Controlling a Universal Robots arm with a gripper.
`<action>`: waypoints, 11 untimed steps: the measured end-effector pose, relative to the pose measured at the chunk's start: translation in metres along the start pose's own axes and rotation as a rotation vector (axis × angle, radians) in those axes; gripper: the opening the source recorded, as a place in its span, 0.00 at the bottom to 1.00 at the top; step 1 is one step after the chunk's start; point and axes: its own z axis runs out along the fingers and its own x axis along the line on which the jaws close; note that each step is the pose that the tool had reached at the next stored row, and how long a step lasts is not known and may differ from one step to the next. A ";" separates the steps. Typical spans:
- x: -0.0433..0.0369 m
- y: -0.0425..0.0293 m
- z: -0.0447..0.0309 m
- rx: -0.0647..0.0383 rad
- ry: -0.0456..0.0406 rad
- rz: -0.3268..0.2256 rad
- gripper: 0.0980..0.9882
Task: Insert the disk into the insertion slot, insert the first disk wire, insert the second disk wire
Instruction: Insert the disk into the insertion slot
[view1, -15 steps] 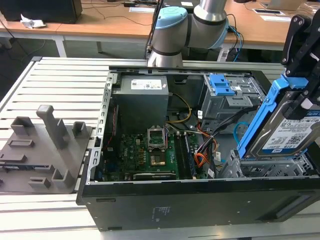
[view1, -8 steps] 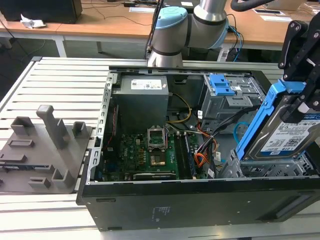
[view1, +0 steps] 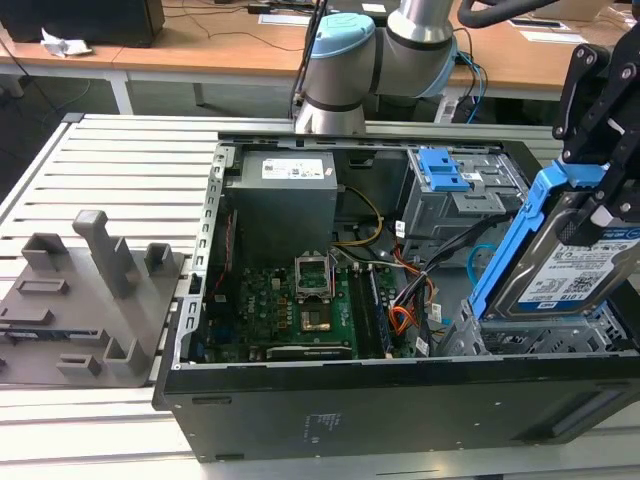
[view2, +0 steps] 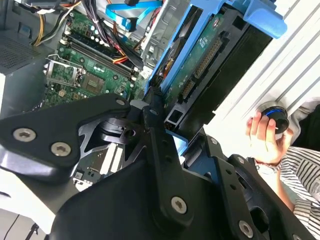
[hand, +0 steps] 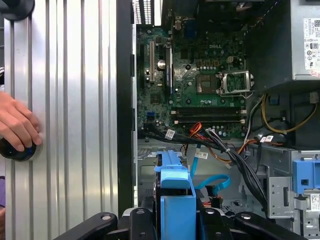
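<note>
My gripper (view1: 592, 195) is shut on the disk (view1: 570, 270), a silver drive with a white label in a bright blue bracket. I hold it tilted, its lower end just above the insertion slot (view1: 545, 338), the perforated silver cage at the case's near corner on the exterior view's right. In both wrist views the blue bracket (hand: 175, 197) sits between my black fingers (view2: 159, 131), with the disk's circuit-board side (view2: 200, 55) showing only in the second. The second disk wire (view1: 484, 256), a flat light-blue cable (hand: 216, 182), loops loose inside the case beside the slot. I cannot pick out the first disk wire among the cable bundles.
The open computer case (view1: 300, 410) lies on a slatted metal table (view1: 110, 170). Inside are a motherboard (view1: 290, 310), a power supply (view1: 285, 200) and a taller grey cage with a blue latch (view1: 442, 170). A grey fixture (view1: 90, 290) sits beside the case. A person's hand (hand: 15, 125) rests on a knob.
</note>
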 end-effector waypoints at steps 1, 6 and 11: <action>-0.0052 0.0001 0.0000 0.000 0.0000 0.000 0.30; -0.0106 -0.0013 0.0025 0.000 0.0002 0.000 0.30; -0.0110 -0.0078 0.0079 0.000 0.0001 -0.001 0.30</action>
